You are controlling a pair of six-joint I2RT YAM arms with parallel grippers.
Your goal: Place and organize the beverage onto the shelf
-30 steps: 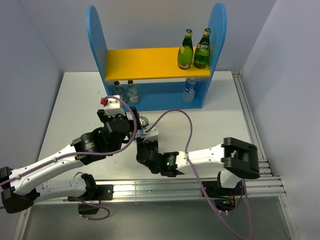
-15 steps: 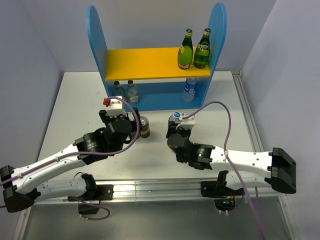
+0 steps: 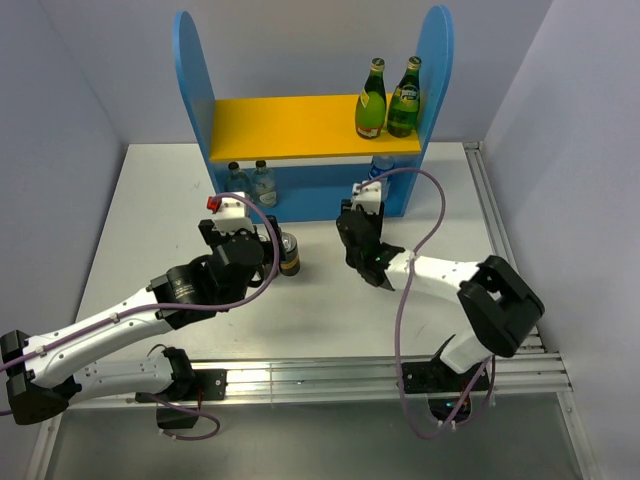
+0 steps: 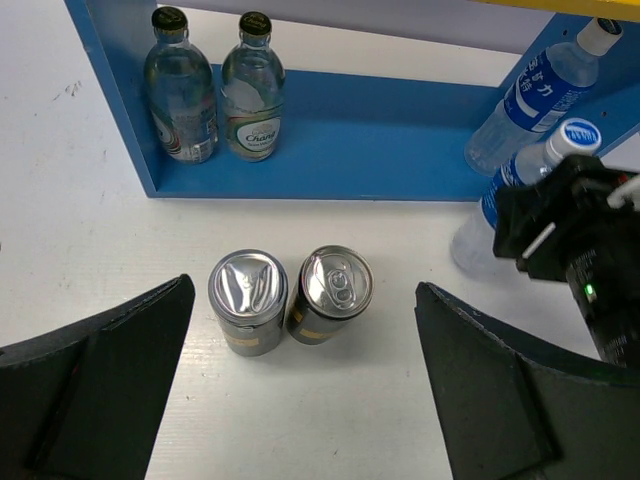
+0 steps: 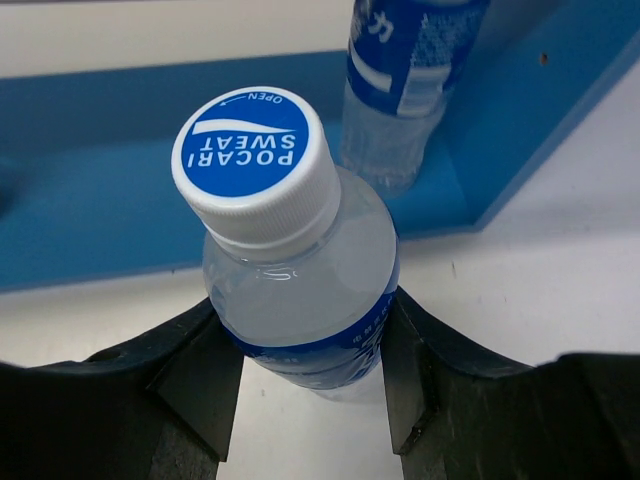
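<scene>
My right claw (image 5: 305, 365) clasps the water bottle (image 5: 290, 290), long axis near upright, cap uppermost; my left claw (image 4: 300, 400) gapes wide over two upright cans (image 4: 330, 295).

Top external: mounted high behind the arm bases, faces forward and down. The whole table (image 3: 150, 200) is in frame, the shelf (image 3: 300, 128) at its far edge, both arms seen from above. Left wrist: looks steeply down past the left pincer (image 4: 303, 288), mid range, two cans (image 4: 247, 300) centre frame, the shelf's lower tier along the top. Right wrist: very near, looks down on the cap of the water bottle (image 5: 290, 270) between the right pincer (image 5: 300, 310) fingers, shelf base just behind. Overlap: both wrist views share that bottle and the second water bottle (image 4: 535, 95) standing at the lower tier's right end; the top view contains all of it, small.
</scene>
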